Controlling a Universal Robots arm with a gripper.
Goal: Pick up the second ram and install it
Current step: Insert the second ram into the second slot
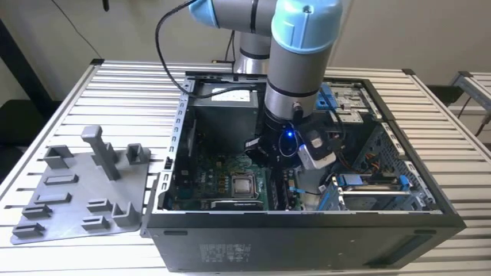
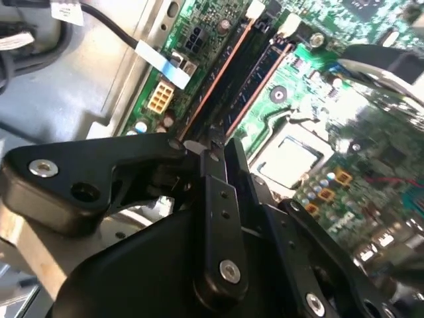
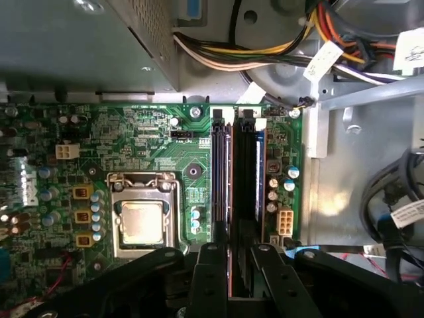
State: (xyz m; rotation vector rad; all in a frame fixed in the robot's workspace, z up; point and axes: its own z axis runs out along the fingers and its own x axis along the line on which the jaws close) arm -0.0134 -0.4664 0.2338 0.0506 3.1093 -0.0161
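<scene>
Scene: open computer case (image 1: 307, 236) lying on a slatted metal table (image 1: 123, 86), seen in the exterior view.
Arm: the robot arm (image 1: 299, 63) reaches straight down into the case, with its wrist low over the board.
Gripper: the gripper (image 3: 232, 258) (image 2: 213, 154) shows in both wrist views. Its black linkage sits right over the near end of the memory slots.
Gripper state: part open, though the tips are lost against the dark slots.
Second ram: the second ram (image 3: 259, 179) looks to be a thin dark stick with a bluish face standing on edge in one of the two memory slots. Cannot tell which of the two sticks it is, or if it is fully seated.
Memory slots: two long black memory slots (image 3: 220, 179) (image 2: 228, 73) lie parallel, with white latches at their far ends.
Motherboard: green motherboard (image 3: 152, 139) lies flat on the case floor.
CPU socket: the CPU socket (image 3: 140, 222) (image 1: 244, 185) has a bare metal lid and sits beside the slots.
Power supply: grey power supply (image 3: 79, 40) sits at the far edge of the board.
Cables: a bundle of yellow, orange and black cables (image 3: 265, 56) runs along the case wall.
Holder tray: grey holder tray (image 1: 77, 195) with upright posts lies on the table at the exterior view's left, just beside the case.
</scene>
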